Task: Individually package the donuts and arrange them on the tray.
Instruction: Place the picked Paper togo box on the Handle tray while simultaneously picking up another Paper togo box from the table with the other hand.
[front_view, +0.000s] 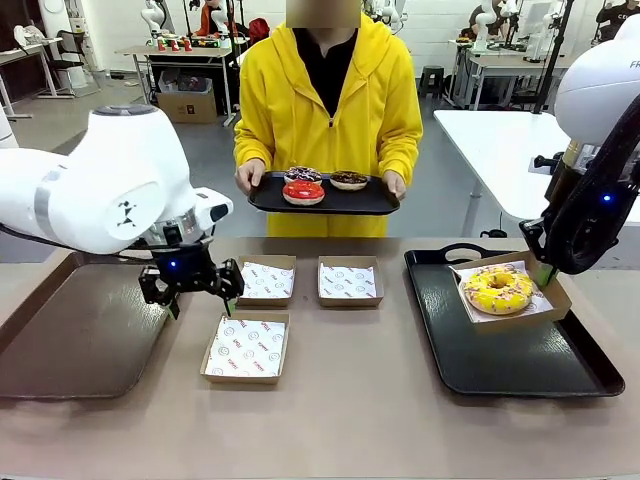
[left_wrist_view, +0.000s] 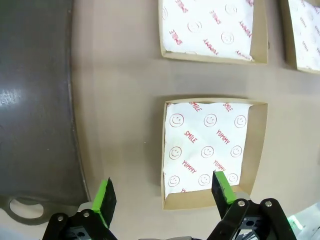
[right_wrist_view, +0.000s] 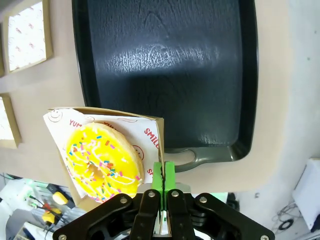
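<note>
A yellow-iced donut with sprinkles (front_view: 497, 288) (right_wrist_view: 102, 162) lies in a paper-lined cardboard box (front_view: 553, 296) (right_wrist_view: 156, 131) over the black tray (front_view: 520, 365) (right_wrist_view: 165, 65). My right gripper (front_view: 543, 272) (right_wrist_view: 163, 176) is shut on that box's wall. Across the table, a person holds a second black tray (front_view: 375, 203) carrying the glossy red donut (front_view: 303, 192), the chocolate one (front_view: 349, 180) and the purple-brown one (front_view: 303, 174). My left gripper (front_view: 190, 287) (left_wrist_view: 164, 192) hangs open above the table, over the near edge of an empty box (left_wrist_view: 252, 150).
Three empty paper-lined boxes lie mid-table: two in the far row (front_view: 266, 280) (front_view: 350, 281) and one nearer (front_view: 246, 347). A dark grey tray (front_view: 70, 340) (left_wrist_view: 30, 100) sits at the left. Bare tabletop runs along the front edge.
</note>
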